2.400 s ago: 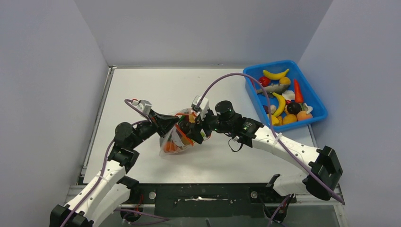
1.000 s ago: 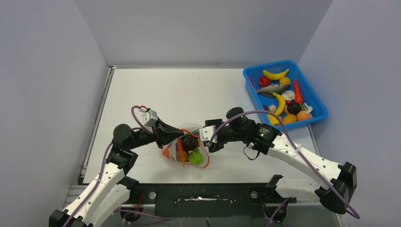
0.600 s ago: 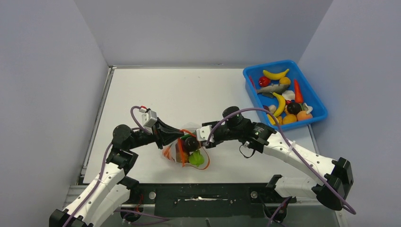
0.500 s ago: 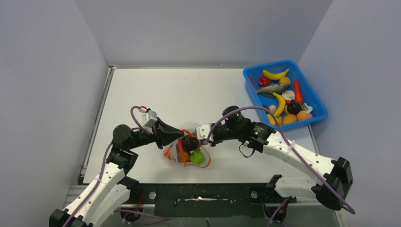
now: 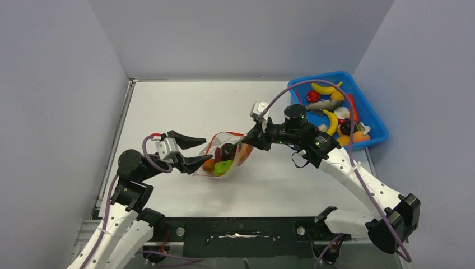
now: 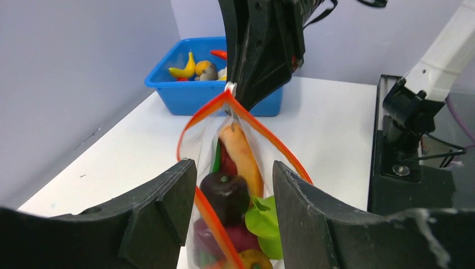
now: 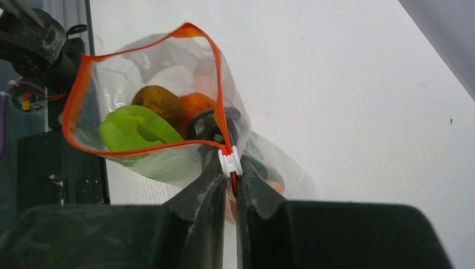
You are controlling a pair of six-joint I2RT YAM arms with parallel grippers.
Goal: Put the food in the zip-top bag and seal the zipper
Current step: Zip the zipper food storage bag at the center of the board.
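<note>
Rightward, blue tray [image 5: 371, 106] w/ food [image 5: 326, 88], R arm [image 5: 347, 168] overlapping

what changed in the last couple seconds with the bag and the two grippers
The left gripper let go of the zip-top bag, opened and rose a little. The right gripper closed on the end of the zipper and carried the bag toward the far side. The food stayed inside the bag, and the blue tray did not move.

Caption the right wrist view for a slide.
Right claw pinching the zipper beside its white slider; zip-top bag mouth open, toy food inside.
</note>
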